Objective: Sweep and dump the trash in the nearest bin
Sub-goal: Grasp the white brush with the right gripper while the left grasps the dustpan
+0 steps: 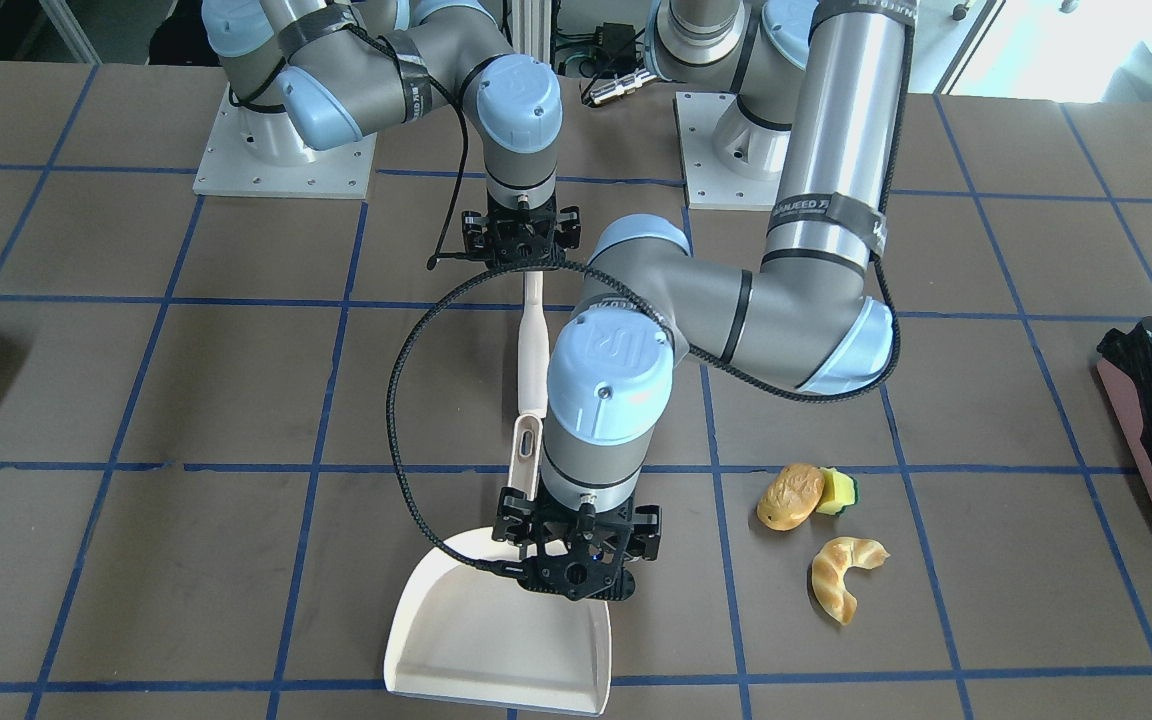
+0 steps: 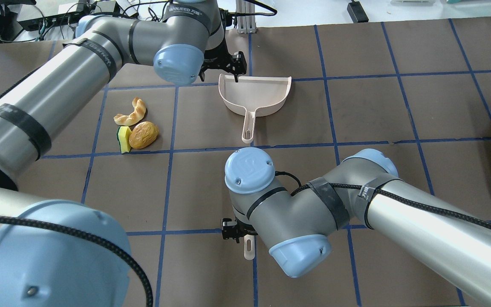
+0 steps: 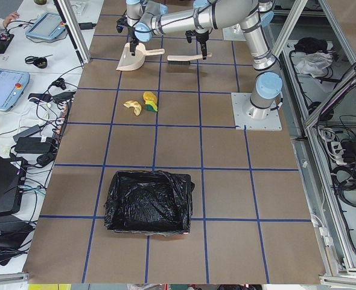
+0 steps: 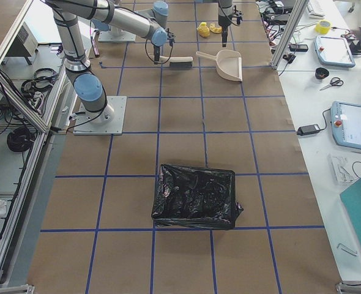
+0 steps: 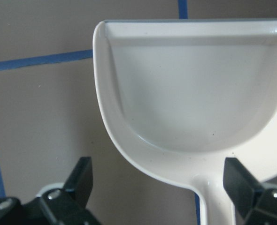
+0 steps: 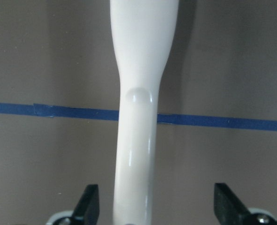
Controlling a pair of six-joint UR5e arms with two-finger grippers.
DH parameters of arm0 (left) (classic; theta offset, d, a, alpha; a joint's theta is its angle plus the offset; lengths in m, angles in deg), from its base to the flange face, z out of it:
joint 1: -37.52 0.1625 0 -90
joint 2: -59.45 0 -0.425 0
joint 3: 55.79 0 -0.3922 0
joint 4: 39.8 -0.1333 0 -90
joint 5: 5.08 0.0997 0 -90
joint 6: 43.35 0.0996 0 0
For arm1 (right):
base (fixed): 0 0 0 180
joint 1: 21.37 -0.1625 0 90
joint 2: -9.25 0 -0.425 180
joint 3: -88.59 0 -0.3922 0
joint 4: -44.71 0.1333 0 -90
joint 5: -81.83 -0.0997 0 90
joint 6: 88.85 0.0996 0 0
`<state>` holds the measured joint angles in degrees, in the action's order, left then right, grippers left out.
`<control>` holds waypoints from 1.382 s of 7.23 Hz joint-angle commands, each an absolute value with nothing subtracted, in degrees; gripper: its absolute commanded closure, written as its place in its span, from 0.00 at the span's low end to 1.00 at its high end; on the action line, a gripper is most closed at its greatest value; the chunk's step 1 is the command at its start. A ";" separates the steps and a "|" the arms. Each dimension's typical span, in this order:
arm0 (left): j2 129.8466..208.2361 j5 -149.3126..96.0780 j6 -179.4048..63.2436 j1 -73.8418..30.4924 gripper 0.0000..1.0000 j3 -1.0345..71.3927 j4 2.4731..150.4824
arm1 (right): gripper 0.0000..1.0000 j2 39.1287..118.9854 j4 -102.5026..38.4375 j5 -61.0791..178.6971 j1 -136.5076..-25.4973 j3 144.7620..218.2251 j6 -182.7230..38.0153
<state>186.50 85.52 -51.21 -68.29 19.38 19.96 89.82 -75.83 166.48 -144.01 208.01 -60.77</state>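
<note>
Both claws gape, empty. Our left claw (image 1: 576, 560) hangs over the dustpan (image 1: 496, 630), its handle off-centre in the gap, so we centre before closing. Our right claw (image 6: 155, 201) straddles the brush handle (image 6: 138, 117). The roll (image 1: 791, 495), sponge (image 1: 843, 490) and croissant (image 1: 841, 578) lie leftward of the left claw, with the bin (image 1: 1131, 430) beyond.

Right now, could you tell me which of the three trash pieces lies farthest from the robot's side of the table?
The curved tan croissant; the bread roll and sponge sit side by side, nearer the robot.
</note>
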 commanded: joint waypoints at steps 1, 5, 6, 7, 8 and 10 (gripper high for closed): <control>188.39 85.53 -48.81 -69.26 0.00 20.23 18.03 | 0.35 89.93 -75.96 164.63 -144.07 208.03 -60.90; 185.76 85.53 -51.44 -75.06 0.00 25.13 17.77 | 0.78 90.19 -75.52 164.71 -144.07 208.03 -60.38; 183.74 85.53 -50.83 -74.98 0.00 27.94 17.77 | 0.95 90.37 -75.17 164.80 -144.07 208.03 -60.29; 182.77 85.62 -50.73 -74.81 0.00 29.10 17.85 | 1.00 90.63 -75.08 164.80 -144.15 208.03 -58.81; 181.97 85.62 -50.73 -74.63 0.00 29.46 17.85 | 1.00 91.25 -74.99 164.80 -144.15 208.03 -56.80; 181.70 85.36 -55.00 -74.45 0.07 30.08 16.20 | 1.00 94.05 -74.73 165.15 -144.15 208.20 -49.70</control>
<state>181.94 85.56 -52.02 -74.53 29.60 17.48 92.44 -74.91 165.00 -144.15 208.11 -54.24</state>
